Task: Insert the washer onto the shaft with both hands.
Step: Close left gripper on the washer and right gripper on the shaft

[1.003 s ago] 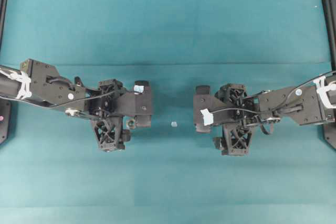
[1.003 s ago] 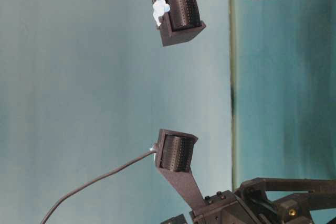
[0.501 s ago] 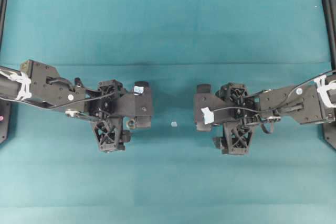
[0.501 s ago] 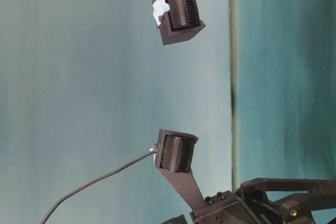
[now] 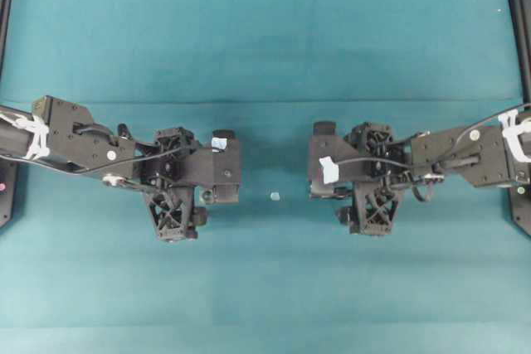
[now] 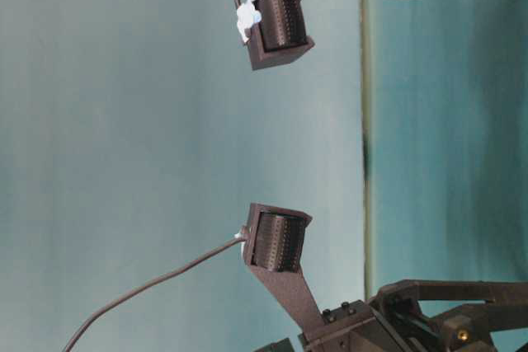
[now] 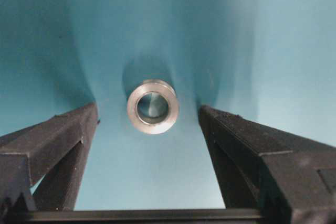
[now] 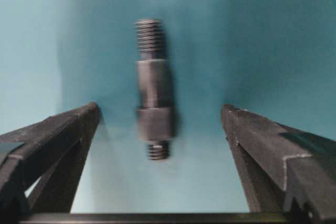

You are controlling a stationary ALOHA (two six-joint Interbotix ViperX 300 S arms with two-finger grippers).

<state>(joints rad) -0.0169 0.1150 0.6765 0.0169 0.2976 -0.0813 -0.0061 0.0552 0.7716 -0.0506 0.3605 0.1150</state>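
Observation:
The washer (image 7: 153, 106) is a thick silvery ring with a dark hole. It lies flat on the teal cloth, centred between the fingertips of my left gripper (image 7: 148, 114), which stands open and clear of it on both sides. The shaft (image 8: 153, 109) is a dark stepped rod with threaded ends. It lies on the cloth pointing away from the camera, between the tips of my open right gripper (image 8: 160, 113), untouched. In the overhead view the left arm (image 5: 83, 143) and right arm (image 5: 465, 155) face each other, and I cannot make out either part beneath them.
A tiny pale chip (image 5: 275, 196) lies on the cloth midway between the two arms. Black frame rails (image 5: 521, 6) run along the left and right edges. The teal cloth (image 5: 265, 47) covers the whole table.
The right arm has shifted slightly toward the far side, and its wrist view is blurred. The left arm has barely moved. Both grippers stay open.

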